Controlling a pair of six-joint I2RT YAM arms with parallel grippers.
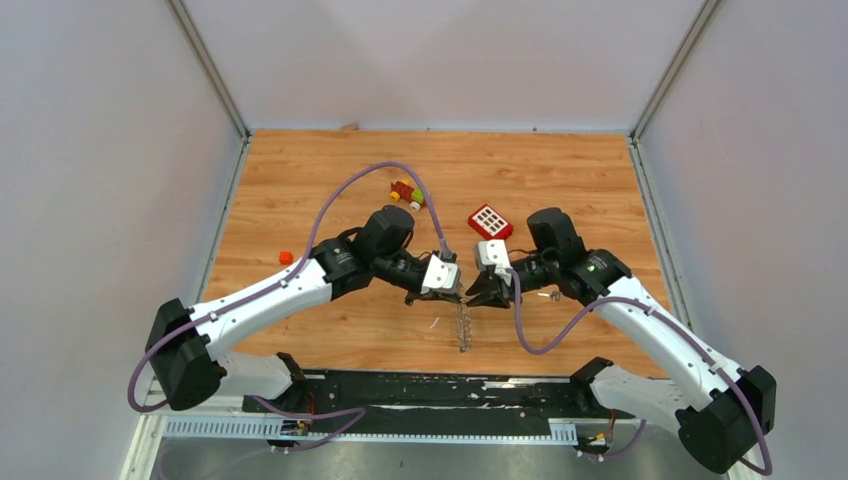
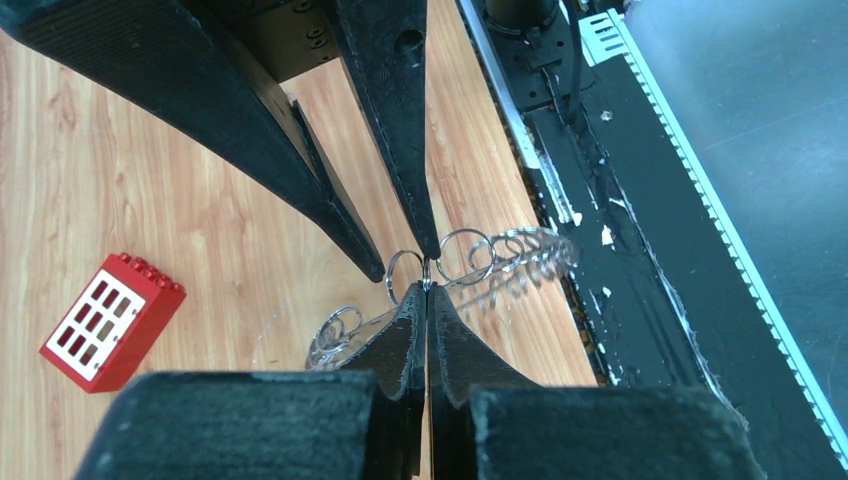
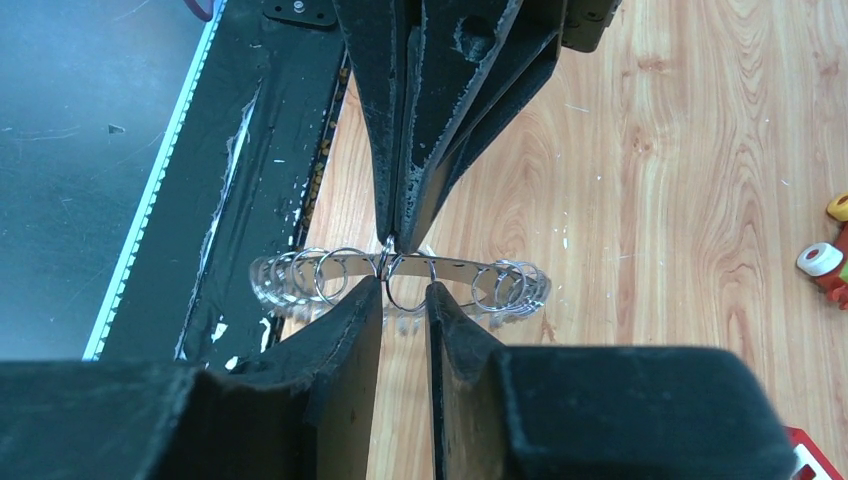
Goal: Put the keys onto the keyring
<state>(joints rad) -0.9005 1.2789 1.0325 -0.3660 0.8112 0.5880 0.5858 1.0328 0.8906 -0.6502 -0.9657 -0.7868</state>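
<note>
Pinching the keyring (image 3: 470, 268), a curved silver band strung with small wire loops, the fully closed left gripper (image 2: 427, 290) holds it over the wooden table (image 1: 330, 180). The right gripper (image 3: 405, 287) straddles one loop, narrowly parted, probably to steady it; whether it grips, I cannot tell.

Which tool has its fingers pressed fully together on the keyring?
The left tool: its fingers meet with no gap, pinching a ring of the keyring. The right tool shows a gap between its fingers.
</note>
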